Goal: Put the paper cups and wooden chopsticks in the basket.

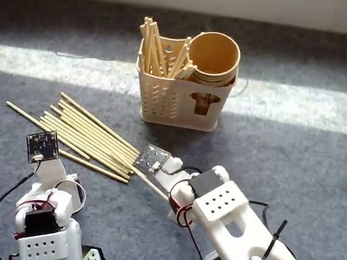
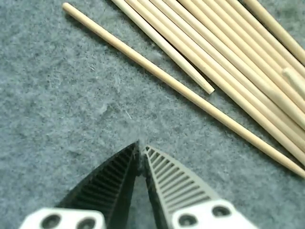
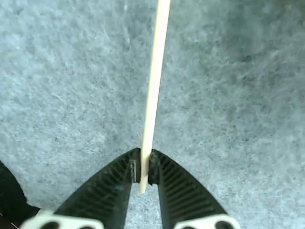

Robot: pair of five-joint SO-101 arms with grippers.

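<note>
Currently: right claw (image 3: 144, 167) clamps one wooden chopstick (image 3: 155, 86), mid-frame; left claw (image 2: 141, 152) sits together, empty, loose chopsticks (image 2: 228, 57) upper right; basket (image 1: 179, 100), upper centre, holds paper cups (image 1: 214, 57).

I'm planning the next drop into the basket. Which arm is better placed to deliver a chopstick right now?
Right. The right pincer is shut on a chopstick, ready to carry to the basket. The left pincer is shut on nothing, beside the loose chopsticks.
</note>
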